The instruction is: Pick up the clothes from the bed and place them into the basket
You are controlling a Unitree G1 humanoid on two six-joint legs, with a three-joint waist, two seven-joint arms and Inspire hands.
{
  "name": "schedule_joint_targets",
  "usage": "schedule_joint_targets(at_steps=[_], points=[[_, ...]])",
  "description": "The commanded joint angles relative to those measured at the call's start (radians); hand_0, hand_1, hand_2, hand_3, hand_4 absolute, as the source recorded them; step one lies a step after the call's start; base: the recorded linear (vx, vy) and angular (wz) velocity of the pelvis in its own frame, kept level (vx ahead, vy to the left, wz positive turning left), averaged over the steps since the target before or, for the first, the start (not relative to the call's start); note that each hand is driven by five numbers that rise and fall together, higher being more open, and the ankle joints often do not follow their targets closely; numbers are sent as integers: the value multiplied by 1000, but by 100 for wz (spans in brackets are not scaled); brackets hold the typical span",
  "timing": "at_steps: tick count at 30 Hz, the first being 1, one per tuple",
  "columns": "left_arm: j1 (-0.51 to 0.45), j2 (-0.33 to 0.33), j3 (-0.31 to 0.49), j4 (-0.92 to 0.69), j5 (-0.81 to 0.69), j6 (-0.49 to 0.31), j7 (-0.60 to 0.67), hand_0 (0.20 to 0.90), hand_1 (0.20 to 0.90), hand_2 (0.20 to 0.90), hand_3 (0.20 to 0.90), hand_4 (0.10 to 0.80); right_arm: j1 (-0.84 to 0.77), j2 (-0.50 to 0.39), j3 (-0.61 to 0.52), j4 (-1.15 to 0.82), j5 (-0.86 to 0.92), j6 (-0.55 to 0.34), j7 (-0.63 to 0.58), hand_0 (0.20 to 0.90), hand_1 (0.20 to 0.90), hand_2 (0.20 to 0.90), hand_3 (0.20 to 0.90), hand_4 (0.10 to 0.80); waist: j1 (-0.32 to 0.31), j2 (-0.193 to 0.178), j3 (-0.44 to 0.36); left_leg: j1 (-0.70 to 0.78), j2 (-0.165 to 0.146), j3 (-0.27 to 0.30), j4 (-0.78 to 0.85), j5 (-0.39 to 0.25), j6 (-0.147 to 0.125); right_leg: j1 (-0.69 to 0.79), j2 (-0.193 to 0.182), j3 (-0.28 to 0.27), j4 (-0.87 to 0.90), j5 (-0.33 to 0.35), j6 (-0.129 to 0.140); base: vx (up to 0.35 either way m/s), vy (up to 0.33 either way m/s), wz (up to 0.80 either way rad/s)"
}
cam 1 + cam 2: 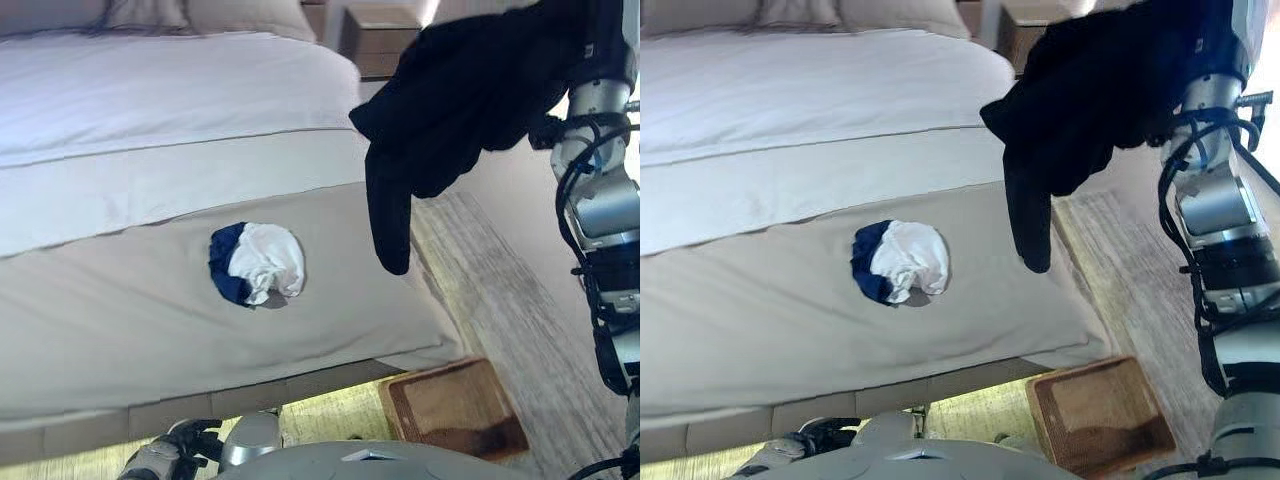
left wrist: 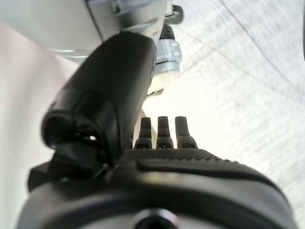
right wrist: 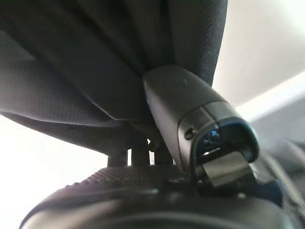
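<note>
A black garment [image 1: 470, 90] hangs in the air over the bed's right corner, one long part dangling down beside the mattress. My right hand [image 3: 190, 109] is raised and shut on it, the thumb pressed into the cloth [image 3: 95, 62]; in the eye views the cloth hides the hand. A balled blue and white garment [image 1: 257, 263] lies on the beige bedspread [image 1: 120, 310]. A brown woven basket [image 1: 1045, 410] stands on the floor past the bed's near right corner, below the hanging garment. My left hand [image 2: 162, 171] hangs low by the bed's front, fingers [image 2: 164, 131] straight, holding nothing.
The bed has a white sheet [image 1: 150, 90] and pillows [image 1: 150, 12] at its far end. A wooden nightstand [image 1: 380, 35] stands behind the black garment. Wood floor [image 1: 510, 300] runs along the bed's right side.
</note>
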Motion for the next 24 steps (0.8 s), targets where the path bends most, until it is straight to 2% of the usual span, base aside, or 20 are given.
schedule_joint_targets(at_steps=[1,4,11,14,20,24], points=[[-61,1,-67,14,-7,-9,-18,900,900,900,900,800,24,-112,-69,-5,-84,-31,92,300,300,300,200,100,-49,31,-93,112,0,56,1,-191,28,-97,55,33,7,90,-10,-36,-85,-52],[-85,-2,-84,-7,-15,-17,-15,900,900,900,900,800,119,-59,-77,27,-142,-23,152,300,300,300,200,100,-82,37,-78,118,6,82,1,-199,30,-108,61,64,7,99,-7,-9,-113,-46],[-125,1,-112,-65,-34,-24,-10,900,900,900,900,800,201,58,-21,86,-256,14,171,300,300,300,200,100,-107,61,-27,105,19,140,7,-193,39,-156,62,75,33,101,-10,-59,-132,-43],[-198,-5,-152,-96,-81,-42,18,900,900,900,900,800,118,96,48,191,-263,26,98,300,300,300,200,100,-117,93,70,22,19,150,65,-189,37,-231,55,80,69,98,-22,-323,-102,-35],[-255,-21,-142,-115,-130,-52,51,900,900,900,900,800,35,133,96,336,-250,41,25,300,300,300,200,100,-121,134,169,-66,21,146,126,-182,25,-296,53,76,108,90,-40,-165,-65,-11],[-312,-21,-154,-128,-185,-85,70,900,900,900,900,800,-56,128,144,465,-206,59,-19,300,300,300,200,100,-114,177,252,-205,23,139,262,-194,7,-415,29,50,207,57,-63,-198,-71,-22]])
